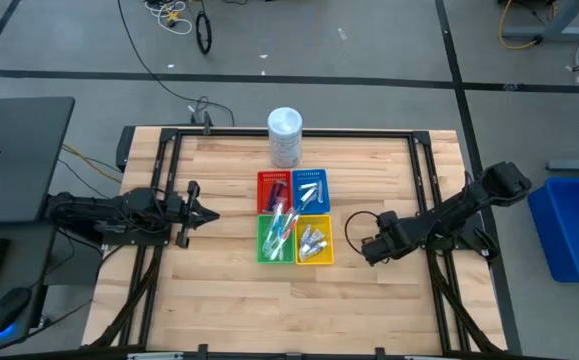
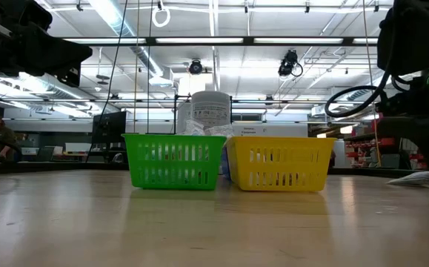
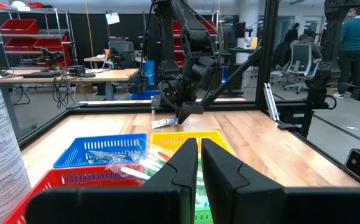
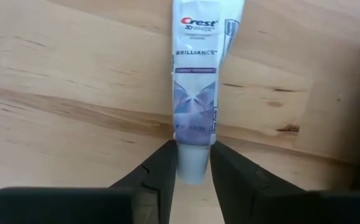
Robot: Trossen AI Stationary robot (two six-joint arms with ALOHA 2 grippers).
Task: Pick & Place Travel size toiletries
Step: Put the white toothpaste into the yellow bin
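A small white toothpaste tube (image 4: 195, 74) lies on the wooden table to the right of the trays, and my right gripper (image 4: 192, 177) points down at its cap end, closing on it. The same tube (image 3: 166, 123) shows below that gripper (image 3: 184, 115) in the left wrist view. Four square trays stand mid-table: red (image 1: 273, 188), blue (image 1: 310, 187), green (image 1: 275, 240) and yellow (image 1: 316, 241), all holding small toiletries. My left gripper (image 1: 205, 213) waits shut, level, left of the trays. My right gripper has the tube's white cap (image 4: 192, 163) between its two fingers, one on each side. The fingers come from above, slanting slightly, in line with the tube's length. The tube's body (image 4: 195, 93) stretches away from the fingers along the table top.
A tall white tub (image 1: 285, 136) stands behind the trays near the far edge. A black frame (image 1: 419, 170) runs around the table's working area. Bare wood lies in front of the trays and to both sides.
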